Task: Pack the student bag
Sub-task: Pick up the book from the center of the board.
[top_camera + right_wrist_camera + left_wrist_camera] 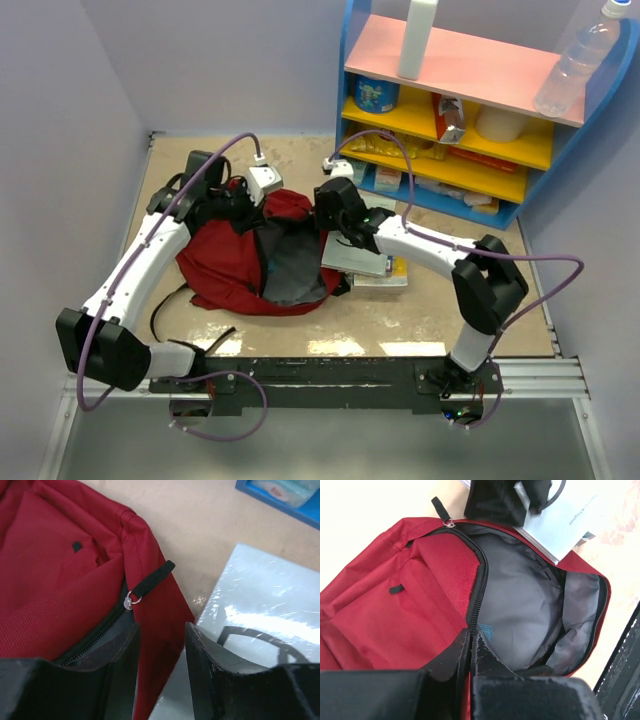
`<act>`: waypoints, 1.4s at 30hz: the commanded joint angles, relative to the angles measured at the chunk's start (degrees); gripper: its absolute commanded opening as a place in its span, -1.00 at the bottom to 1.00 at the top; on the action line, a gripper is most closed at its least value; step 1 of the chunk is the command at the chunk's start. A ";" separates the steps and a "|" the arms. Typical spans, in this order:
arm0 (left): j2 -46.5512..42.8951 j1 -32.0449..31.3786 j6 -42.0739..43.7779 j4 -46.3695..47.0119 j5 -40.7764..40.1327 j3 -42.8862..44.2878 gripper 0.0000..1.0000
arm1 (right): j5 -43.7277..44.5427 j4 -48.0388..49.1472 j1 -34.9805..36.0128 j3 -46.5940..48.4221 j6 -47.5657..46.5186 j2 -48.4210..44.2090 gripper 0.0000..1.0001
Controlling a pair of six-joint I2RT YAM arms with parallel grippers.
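Right gripper (161, 627) jaws apart astride the bag (60, 570) edge, book (265, 595) beside them; left gripper (471, 633) jaws together.

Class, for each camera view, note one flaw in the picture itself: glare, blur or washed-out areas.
Top external: pale glare patches on the table near its front edge. Left wrist: the right gripper at the top is blurred, the table washed out almost white. Right wrist: glare streaks the glossy book, while the zip pull of the student bag is sharp.
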 commanded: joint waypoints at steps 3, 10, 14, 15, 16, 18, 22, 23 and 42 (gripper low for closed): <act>-2.79 0.25 1.54 0.30 2.11 -1.03 -1.00 | 6.24 -7.04 3.02 7.04 -0.84 3.10 -0.14; -3.15 0.25 1.54 0.48 2.64 -1.03 -1.00 | 9.40 -12.75 3.12 10.29 0.47 6.00 -0.15; -3.41 0.25 1.54 0.39 2.82 -1.21 -1.00 | 10.28 -13.28 2.94 10.12 0.74 6.44 -0.15; -3.50 0.25 1.54 0.30 2.73 -1.21 -1.00 | 10.54 -14.15 3.03 10.29 0.74 6.70 -0.15; -3.50 0.25 1.54 0.30 2.73 -1.21 -1.00 | 11.41 -14.86 3.03 11.25 0.91 6.97 -0.15; -3.76 0.25 1.63 0.30 2.55 -1.21 -1.00 | 12.04 -16.26 3.03 12.05 0.74 7.67 -0.15; -4.02 0.25 1.63 0.22 2.46 -1.21 -1.00 | 12.65 -17.50 2.24 12.14 0.65 7.24 -0.15; -4.11 0.25 1.72 0.22 2.46 -1.21 -1.00 | 12.31 -17.59 2.06 11.88 1.00 6.97 -0.15; -3.06 0.25 1.54 0.57 3.26 -0.50 -1.00 | 9.58 -13.81 -3.65 1.23 3.46 -5.50 0.03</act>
